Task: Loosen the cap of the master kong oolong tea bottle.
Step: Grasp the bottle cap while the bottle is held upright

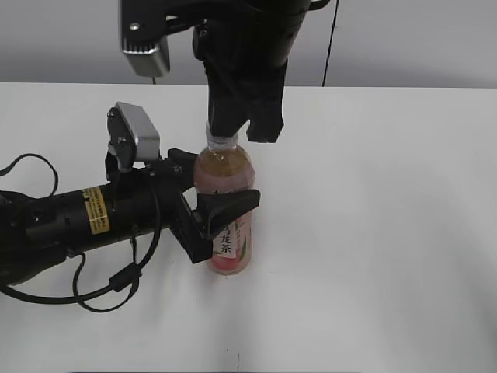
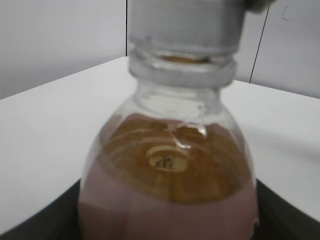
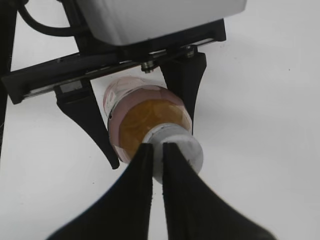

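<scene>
The master kong oolong tea bottle (image 1: 226, 166) stands upright on the white table, with its pink label facing the front. My left gripper (image 1: 213, 183) is shut on the bottle's body from the left, one finger on each side. The left wrist view shows the bottle's shoulder (image 2: 170, 165) filling the frame, with the cap (image 2: 182, 25) blurred at the top. My right gripper (image 1: 234, 128) hangs straight over the bottle's top. In the right wrist view its fingers (image 3: 157, 150) are almost together, their tips lying over the white cap (image 3: 189, 148), not around it. The bottle (image 3: 145, 117) shows below.
The white table (image 1: 373, 233) stretches around the bottle. The left arm and its black cable (image 1: 93, 295) lie along the table at the left. A wrist camera housing (image 1: 140, 132) stands up behind the left gripper. A grey wall runs behind the table.
</scene>
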Controlling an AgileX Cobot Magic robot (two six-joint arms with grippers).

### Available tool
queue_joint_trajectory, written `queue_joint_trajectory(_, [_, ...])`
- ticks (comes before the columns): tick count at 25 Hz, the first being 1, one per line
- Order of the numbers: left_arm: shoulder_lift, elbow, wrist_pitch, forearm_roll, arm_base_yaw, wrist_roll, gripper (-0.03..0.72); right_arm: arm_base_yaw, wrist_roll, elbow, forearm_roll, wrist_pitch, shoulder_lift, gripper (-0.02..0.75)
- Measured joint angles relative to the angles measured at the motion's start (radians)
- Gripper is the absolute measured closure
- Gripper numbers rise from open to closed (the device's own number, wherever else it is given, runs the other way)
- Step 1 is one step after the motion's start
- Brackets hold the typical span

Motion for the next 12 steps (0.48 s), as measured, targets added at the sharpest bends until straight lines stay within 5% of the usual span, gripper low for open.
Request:
queue_joint_trajectory(4, [0.0, 0.0, 0.0, 0.0, 0.0, 0.0, 0.245, 0.0, 0.082, 0.0, 0.001, 0.0, 0.0, 0.649])
queue_joint_trajectory(10, [0.0, 0.0, 0.0, -0.001, 0.0, 0.0, 0.245, 0.001, 0.424, -0.001, 0.024, 0.003, 0.0, 0.307])
queue_joint_trajectory(12, [0.0, -0.001, 0.0, 0.002, 0.0, 0.001, 0.245, 0.001, 0.547, -0.002, 0.025, 0.002, 0.0, 0.245])
